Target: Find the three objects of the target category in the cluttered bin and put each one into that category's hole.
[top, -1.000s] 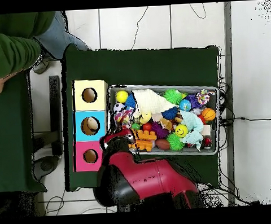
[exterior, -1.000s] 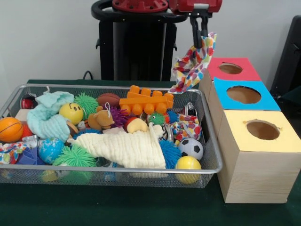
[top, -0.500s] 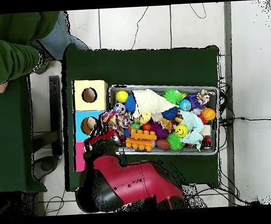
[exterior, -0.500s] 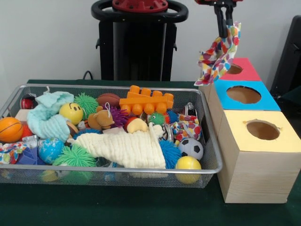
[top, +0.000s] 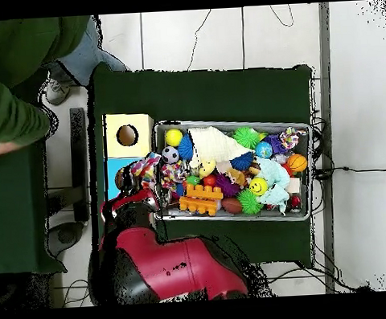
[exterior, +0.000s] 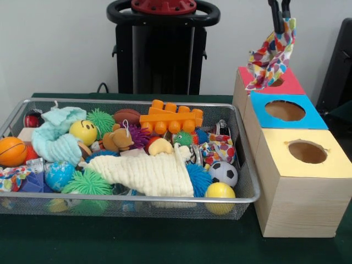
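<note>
The gripper (exterior: 279, 16) hangs down from the top edge with its two dark fingers pinched together on the upper corner of a patterned cloth (exterior: 270, 55), so it is closed on the fabric and carries nothing else. The cloth — a limp square printed in bright spots of red, yellow, blue and white — dangles freely in the air, its lower folds hanging in front of the hole in the red box (exterior: 291, 83), the farthest of the three boxes; the blue box (exterior: 309, 114) and the yellow box (exterior: 335, 162) stand in a row nearer the camera. From overhead the same cloth (top: 151, 170) shows beside the arm at the box row, outside the wire bin (exterior: 137, 199). This looks like a very light, soft, floppy thing: it will sag and swing under the grip, and a loose fold could drape over the rim of a hole instead of dropping through, so bunched fabric near a corner seems the surest place to hold it. Other soft pieces lie in the bin — a cream cloth (exterior: 151, 173), a pale green cloth (exterior: 55, 137) and another patterned cloth (exterior: 219, 147) among the balls and toys — and would probably want the same pinch on a raised fold.
</note>
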Controlling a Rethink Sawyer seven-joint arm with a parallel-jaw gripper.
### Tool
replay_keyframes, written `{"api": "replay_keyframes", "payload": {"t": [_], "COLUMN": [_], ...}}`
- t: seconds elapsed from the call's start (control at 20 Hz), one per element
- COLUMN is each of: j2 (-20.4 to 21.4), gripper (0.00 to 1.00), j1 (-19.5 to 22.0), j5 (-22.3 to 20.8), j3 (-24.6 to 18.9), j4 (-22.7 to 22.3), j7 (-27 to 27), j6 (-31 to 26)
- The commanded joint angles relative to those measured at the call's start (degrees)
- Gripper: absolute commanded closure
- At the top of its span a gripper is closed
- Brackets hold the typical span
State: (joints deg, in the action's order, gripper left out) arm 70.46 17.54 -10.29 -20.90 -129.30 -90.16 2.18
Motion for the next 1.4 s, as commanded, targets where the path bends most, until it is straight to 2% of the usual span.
{"api": "replay_keyframes", "payload": {"t": [0.05, 0.3, 0.45, 0.55, 0.7, 0.9, 1.05, 1.3, 1.4], "j2": [-1.6, -1.9, -2.6, -3.2, -3.2, -3.4, -3.0, -5.2, -7.7], "gripper": [1.00, 1.00, 1.00, 1.00, 1.00, 1.00, 1.00, 1.00, 1.00], "j1": [-4.2, -5.9, -6.9, -8.8, -9.8, -10.7, -10.0, -13.0, -15.1], "j5": [3.9, 5.3, 5.6, 6.3, 7.3, 7.2, 6.9, 7.9, 8.5], "j3": [4.7, 5.3, 6.0, 8.6, 10.2, 11.3, 10.3, 13.5, 15.7], "j4": [1.3, 2.7, 3.2, 4.5, 5.9, 5.4, 4.6, 6.3, 7.4], "j7": [-12.4, -12.2, -12.0, -11.3, -11.1, -10.9, -11.4, -11.4, -10.9], "j6": [-1.3, -0.7, 1.7, 2.0, 1.2, 2.1, 2.2, 4.0, 6.5]}}
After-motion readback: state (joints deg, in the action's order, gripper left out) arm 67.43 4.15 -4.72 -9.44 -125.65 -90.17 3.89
